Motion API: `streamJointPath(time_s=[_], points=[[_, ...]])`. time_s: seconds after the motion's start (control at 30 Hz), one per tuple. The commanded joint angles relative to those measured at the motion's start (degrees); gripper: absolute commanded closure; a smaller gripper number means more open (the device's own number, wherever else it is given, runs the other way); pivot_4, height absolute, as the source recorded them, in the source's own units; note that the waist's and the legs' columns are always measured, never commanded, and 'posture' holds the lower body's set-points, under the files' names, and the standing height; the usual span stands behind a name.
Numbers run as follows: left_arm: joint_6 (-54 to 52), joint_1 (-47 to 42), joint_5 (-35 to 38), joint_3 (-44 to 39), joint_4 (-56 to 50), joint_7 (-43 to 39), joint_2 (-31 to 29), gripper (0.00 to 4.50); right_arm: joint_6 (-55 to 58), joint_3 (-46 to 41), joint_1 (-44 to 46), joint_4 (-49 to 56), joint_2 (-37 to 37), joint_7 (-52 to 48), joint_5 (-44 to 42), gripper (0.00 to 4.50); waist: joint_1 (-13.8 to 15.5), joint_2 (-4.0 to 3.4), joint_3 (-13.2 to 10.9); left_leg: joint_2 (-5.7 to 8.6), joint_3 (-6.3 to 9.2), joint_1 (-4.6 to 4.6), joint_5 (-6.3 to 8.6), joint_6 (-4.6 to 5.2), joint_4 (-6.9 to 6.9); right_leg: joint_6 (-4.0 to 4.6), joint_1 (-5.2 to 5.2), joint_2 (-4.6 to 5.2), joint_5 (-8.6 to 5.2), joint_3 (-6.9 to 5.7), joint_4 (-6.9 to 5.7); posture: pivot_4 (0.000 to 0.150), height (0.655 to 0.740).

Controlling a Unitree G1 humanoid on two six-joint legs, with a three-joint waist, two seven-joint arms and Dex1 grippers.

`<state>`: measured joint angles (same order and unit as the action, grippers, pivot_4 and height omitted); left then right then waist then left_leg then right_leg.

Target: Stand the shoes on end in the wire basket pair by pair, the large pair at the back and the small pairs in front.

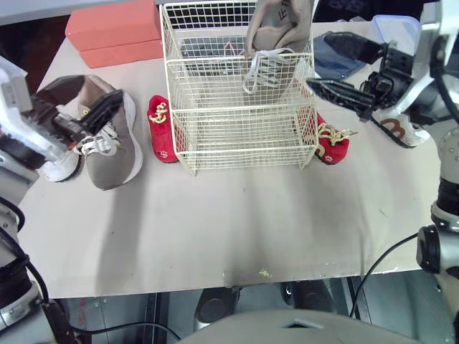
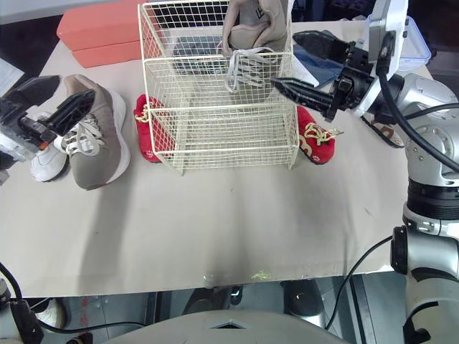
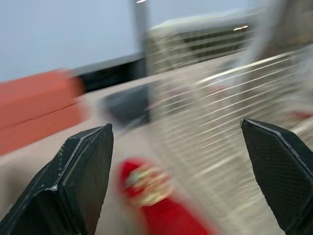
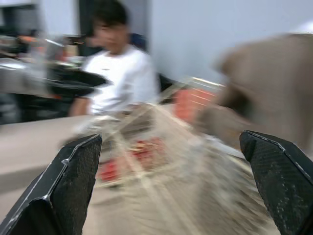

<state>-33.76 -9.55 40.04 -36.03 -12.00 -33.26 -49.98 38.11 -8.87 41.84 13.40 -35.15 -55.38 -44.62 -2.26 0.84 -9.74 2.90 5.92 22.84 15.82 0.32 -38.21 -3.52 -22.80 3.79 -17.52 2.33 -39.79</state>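
The flat, matte beige table (image 1: 237, 229) carries everything. At its back middle stands the wire basket (image 1: 237, 136), a boxy open grid of thin cream wire. Two rectangular orange-red blocks (image 1: 115, 32) lie stacked at the back left corner.

There are two large taupe sneakers with white laces and pale soles. One sneaker (image 1: 276, 29) stands on end in the back right of the basket, rising above the rim with its laces hanging down inside. The other sneaker (image 1: 111, 154) lies flat on the table, left of the basket.

The right tool (image 1: 346, 68) hangs just beside the basket's right wall, near the standing sneaker. Its two black fingers are spread wide and hold nothing. The left tool (image 1: 82, 100) hovers over the rear half of the flat sneaker, its fingers likewise wide apart and empty.

Two white shoes lie apart: one white shoe (image 1: 61, 168) beside the flat sneaker under the left arm, and a second white shoe (image 1: 394, 129) with brown marking behind the right arm.

Two small red shoes with gold trim rest on the table. One red shoe (image 1: 161, 129) lies just left of the basket, and the other red shoe (image 1: 333, 143) lies just right of it.
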Motion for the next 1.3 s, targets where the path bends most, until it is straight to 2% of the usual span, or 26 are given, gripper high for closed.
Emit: streamJointPath(time_s=[0.03,0.2,0.3,0.67,0.9,1.0,1.1,1.17,1.23,1.3], points=[[4.7,-1.5,-7.5,2.9,9.3,1.1,-0.9,0.00,2.2,0.4,-0.5,5.1,-1.4,-0.5,-2.8,0.05,0.1,0.00,0.0,0.01,0.00,0.00,0.00,0.00,-0.01,0.00,0.00,0.01,0.00,0.00,0.01,0.150,0.7400],[8.4,-8.3,-13.8,6.5,23.4,3.1,-1.5,0.00,1.2,3.4,-0.6,7.9,-3.1,-1.0,-0.3,0.05,0.4,0.15,0.0,0.05,0.09,0.05,0.00,0.00,-0.05,0.00,0.00,0.06,0.00,-0.10,0.00,0.150,0.7400],[8.6,-11.3,-14.2,6.3,28.6,3.0,-1.1,0.00,0.2,4.3,0.0,9.0,-3.4,-0.9,0.5,0.05,0.3,0.16,0.0,0.09,0.09,0.08,0.00,-0.01,-0.04,0.00,-0.01,0.11,0.00,-0.11,0.03,0.150,0.7400],[8.0,-15.9,-14.9,6.9,39.4,3.1,0.5,0.00,-3.7,5.6,1.4,9.1,-2.9,-0.7,3.2,0.05,0.0,0.20,0.0,0.09,0.09,0.09,0.00,-0.01,-0.02,0.00,-0.08,0.13,0.00,-0.11,-0.02,0.150,0.7400],[3.4,-19.8,-13.5,7.4,45.3,2.1,1.5,0.00,-4.3,6.0,2.2,8.4,-2.3,-0.8,3.4,0.05,0.0,0.20,0.0,0.10,0.09,0.09,0.00,-0.01,-0.04,0.00,-0.08,0.13,0.00,-0.13,-0.06,0.150,0.7400],[-0.2,-21.3,-12.1,7.0,46.5,2.3,2.7,0.92,-4.7,6.4,2.5,8.1,-1.9,-1.0,3.7,0.00,0.0,0.20,0.0,0.11,0.10,0.08,-0.01,-0.01,-0.07,0.00,-0.08,0.13,0.00,-0.13,-0.09,0.150,0.7400],[-3.4,-20.6,-11.5,7.9,45.2,1.5,3.4,2.10,-4.8,6.5,2.7,8.0,-1.6,-0.9,3.7,0.00,0.0,0.21,0.0,0.11,0.11,0.08,-0.01,-0.01,-0.09,-0.01,-0.08,0.13,0.00,-0.15,-0.09,0.150,0.7400],[-5.0,-19.8,-11.3,8.6,43.9,1.0,3.7,3.12,-4.8,6.5,2.7,8.0,-1.5,-0.8,3.7,0.00,0.0,0.19,0.0,0.12,0.11,0.08,-0.01,-0.01,-0.09,0.00,-0.06,0.14,0.00,-0.14,-0.09,0.150,0.7400],[-6.3,-19.4,-11.2,8.7,42.8,1.2,3.8,3.76,-4.8,6.4,2.7,8.1,-1.5,-0.7,3.7,0.00,0.0,0.19,0.1,0.12,0.11,0.08,-0.01,-0.02,-0.09,0.00,-0.07,0.14,0.00,-0.14,-0.09,0.150,0.7400],[-6.8,-19.2,-11.2,8.5,42.0,1.6,3.9,3.87,-4.9,6.4,2.6,8.1,-1.4,-0.4,3.7,0.00,0.0,0.19,0.1,0.15,0.11,0.08,-0.01,-0.01,-0.10,-0.01,-0.06,0.17,0.00,-0.14,-0.09,0.150,0.7400]])
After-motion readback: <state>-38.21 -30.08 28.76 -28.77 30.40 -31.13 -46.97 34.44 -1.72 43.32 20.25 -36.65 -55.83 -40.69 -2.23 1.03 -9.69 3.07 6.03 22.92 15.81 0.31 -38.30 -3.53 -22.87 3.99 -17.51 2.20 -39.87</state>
